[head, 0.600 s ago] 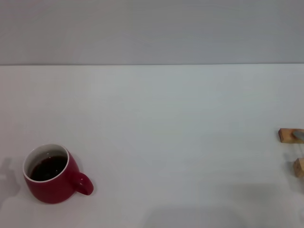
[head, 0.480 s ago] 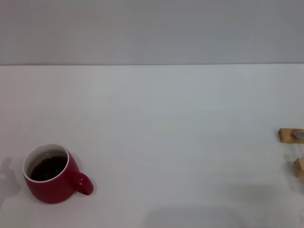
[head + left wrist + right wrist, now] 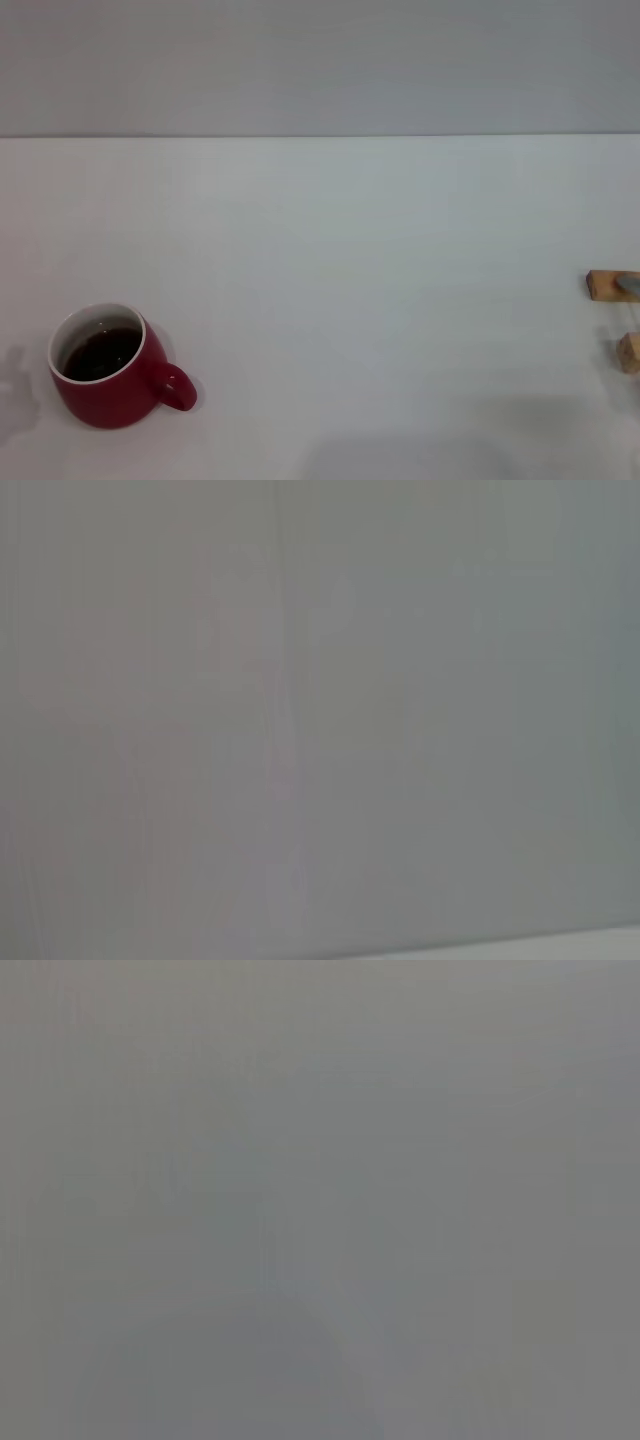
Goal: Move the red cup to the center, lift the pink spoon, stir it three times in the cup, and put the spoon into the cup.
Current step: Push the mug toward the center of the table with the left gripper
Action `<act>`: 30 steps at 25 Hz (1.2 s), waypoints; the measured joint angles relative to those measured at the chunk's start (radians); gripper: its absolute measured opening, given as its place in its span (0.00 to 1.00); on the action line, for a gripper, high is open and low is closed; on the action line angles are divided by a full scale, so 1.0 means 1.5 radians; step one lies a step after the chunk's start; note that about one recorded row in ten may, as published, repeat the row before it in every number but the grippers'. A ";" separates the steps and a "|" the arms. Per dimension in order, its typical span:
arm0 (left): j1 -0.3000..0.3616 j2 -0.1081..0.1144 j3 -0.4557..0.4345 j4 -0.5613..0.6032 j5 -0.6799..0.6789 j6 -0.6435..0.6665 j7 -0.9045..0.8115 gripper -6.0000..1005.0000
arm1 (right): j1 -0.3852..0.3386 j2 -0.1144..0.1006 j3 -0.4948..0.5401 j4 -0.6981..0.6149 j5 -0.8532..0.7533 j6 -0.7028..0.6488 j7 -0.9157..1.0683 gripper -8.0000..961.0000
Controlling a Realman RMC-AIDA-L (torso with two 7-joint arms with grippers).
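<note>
The red cup point(image 3: 112, 368) stands upright on the white table at the near left in the head view. It holds dark liquid, and its handle points right. At the right edge a small grey metal piece point(image 3: 628, 285) lies on a tan wooden block; I cannot tell if it is part of the pink spoon, whose pink handle is out of view. Neither gripper shows in any view. Both wrist views show a plain grey surface, the left one also a strip of the white table at the bottom right.
Two tan wooden blocks sit at the right edge of the table, one point(image 3: 607, 285) farther back and one point(image 3: 629, 353) nearer. The table's far edge point(image 3: 320, 136) meets a grey wall. Faint shadows lie on the table's near left and near right.
The faint shadow left of the cup has shifted slightly lower. The cup and the blocks have not moved.
</note>
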 joint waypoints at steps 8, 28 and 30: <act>0.005 -0.003 0.045 -0.011 0.001 -0.039 -0.009 0.00 | 0.003 0.000 -0.009 0.000 0.000 -0.001 0.000 0.75; -0.027 -0.005 0.106 -0.038 0.000 -0.080 -0.003 0.00 | 0.005 -0.001 -0.015 0.000 -0.002 -0.007 0.000 0.75; -0.029 -0.005 0.110 -0.041 0.000 -0.081 -0.003 0.00 | 0.006 -0.001 -0.015 0.000 -0.002 -0.007 0.000 0.75</act>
